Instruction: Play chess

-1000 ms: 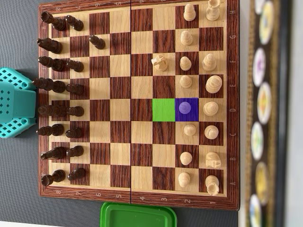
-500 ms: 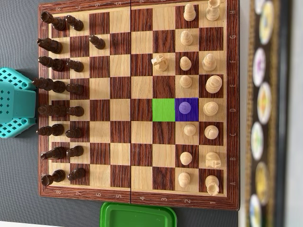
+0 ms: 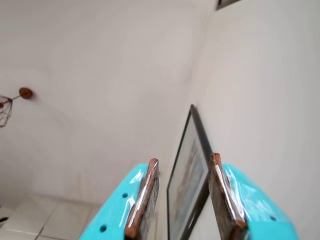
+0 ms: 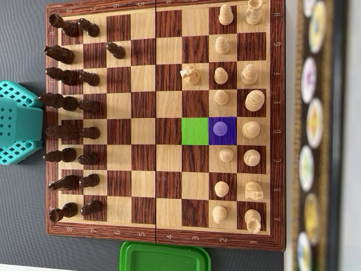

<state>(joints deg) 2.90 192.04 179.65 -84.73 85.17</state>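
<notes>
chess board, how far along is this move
Done: a light knight and a dark pawn already stand off their rows. In hand: nothing; the gripper is open, empty, aimed at a wall. Left: the pawn on the purple square is unmoved, the green square empty.

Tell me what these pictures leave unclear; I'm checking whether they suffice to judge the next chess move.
- The gripper, wrist view: fingers apart, aimed at a wall and a framed picture; no board in sight.
- The arm, overhead view: cut off by the left edge.
- The piece on the purple square: tinted over, type unclear.
- The strip at right: blurred.
- The green lid: cut off by the bottom edge.
</notes>
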